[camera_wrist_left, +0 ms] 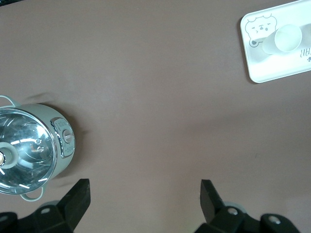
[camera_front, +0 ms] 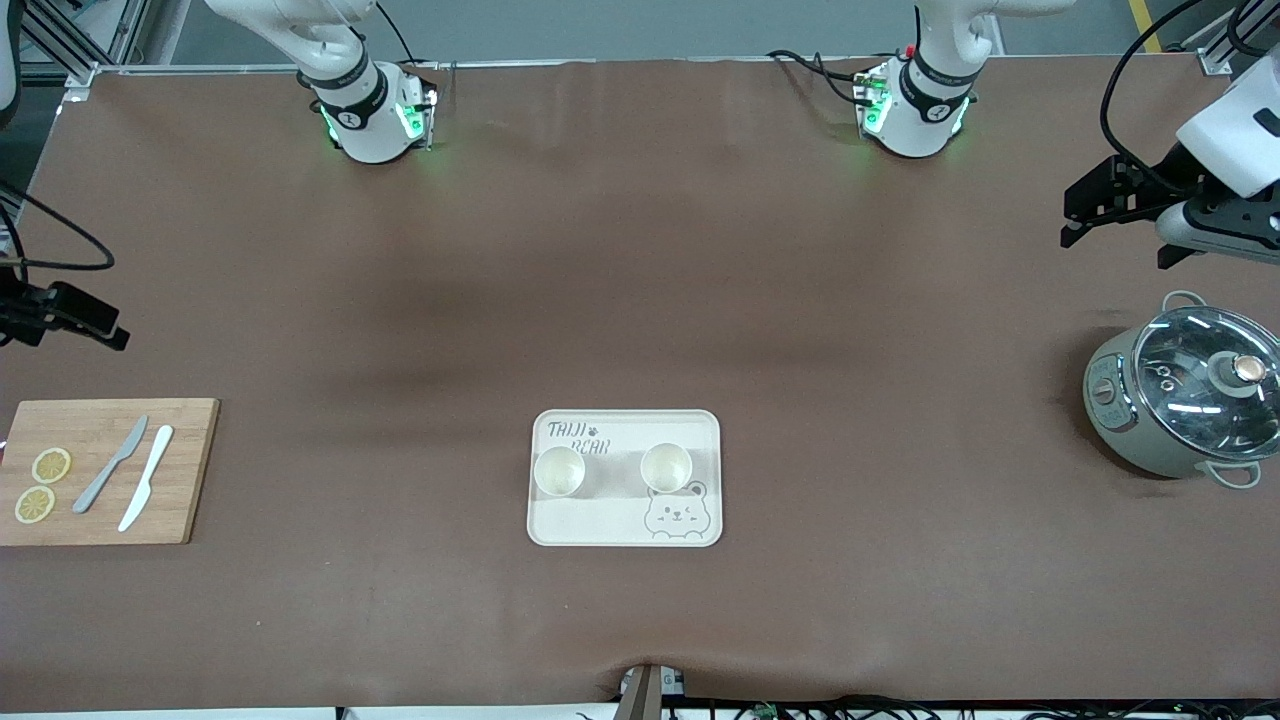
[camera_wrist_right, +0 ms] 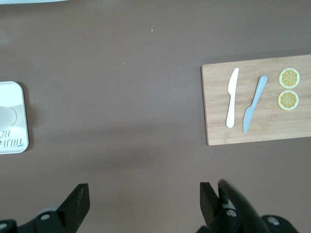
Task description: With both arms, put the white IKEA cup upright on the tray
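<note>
The cream tray [camera_front: 600, 522] with the bear print lies on the brown table, near the front camera. Two white cups stand upright on it, one [camera_front: 559, 471] toward the right arm's end and one [camera_front: 666, 466] toward the left arm's end. My left gripper [camera_front: 1116, 246] hangs open and empty over bare table beside the pot; its view [camera_wrist_left: 145, 194] shows the tray [camera_wrist_left: 272, 70] and one cup [camera_wrist_left: 287, 39] far off. My right gripper [camera_front: 88, 320] is open and empty above the table near the cutting board; its view [camera_wrist_right: 145, 196] shows the tray's end [camera_wrist_right: 12, 143].
A grey-green pot with a glass lid [camera_front: 1185, 400] stands at the left arm's end. A wooden cutting board [camera_front: 195, 470] at the right arm's end carries a grey knife [camera_front: 110, 465], a white knife [camera_front: 146, 477] and two lemon slices [camera_front: 50, 465].
</note>
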Robot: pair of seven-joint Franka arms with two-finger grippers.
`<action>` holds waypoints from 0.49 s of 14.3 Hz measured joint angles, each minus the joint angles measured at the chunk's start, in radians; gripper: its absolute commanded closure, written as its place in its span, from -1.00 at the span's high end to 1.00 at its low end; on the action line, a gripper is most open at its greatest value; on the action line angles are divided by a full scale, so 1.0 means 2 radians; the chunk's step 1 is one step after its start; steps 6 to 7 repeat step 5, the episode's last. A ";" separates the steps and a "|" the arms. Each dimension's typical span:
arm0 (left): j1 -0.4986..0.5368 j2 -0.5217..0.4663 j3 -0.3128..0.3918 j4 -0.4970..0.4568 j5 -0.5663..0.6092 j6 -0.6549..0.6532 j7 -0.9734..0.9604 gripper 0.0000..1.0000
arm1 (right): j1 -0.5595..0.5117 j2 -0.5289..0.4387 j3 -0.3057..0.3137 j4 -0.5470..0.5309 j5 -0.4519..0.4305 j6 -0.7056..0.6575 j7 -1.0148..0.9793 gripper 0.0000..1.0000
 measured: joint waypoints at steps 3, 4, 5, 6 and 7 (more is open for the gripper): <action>0.001 0.001 0.000 0.000 0.000 0.000 0.000 1.00 | 0.000 -0.012 0.001 -0.010 0.000 0.001 0.000 1.00; 0.002 0.002 0.000 0.000 0.000 0.000 0.000 1.00 | 0.000 -0.013 0.002 -0.009 0.000 0.000 0.000 1.00; 0.002 0.002 0.000 0.000 0.000 0.000 0.000 1.00 | 0.000 -0.013 0.002 -0.007 0.000 0.000 0.000 1.00; 0.002 0.002 0.000 0.000 0.000 0.000 0.000 1.00 | 0.000 -0.013 0.002 -0.007 0.000 0.000 0.000 1.00; 0.002 0.002 0.000 0.000 0.000 0.000 0.000 1.00 | 0.000 -0.013 0.002 -0.007 0.000 0.000 0.000 1.00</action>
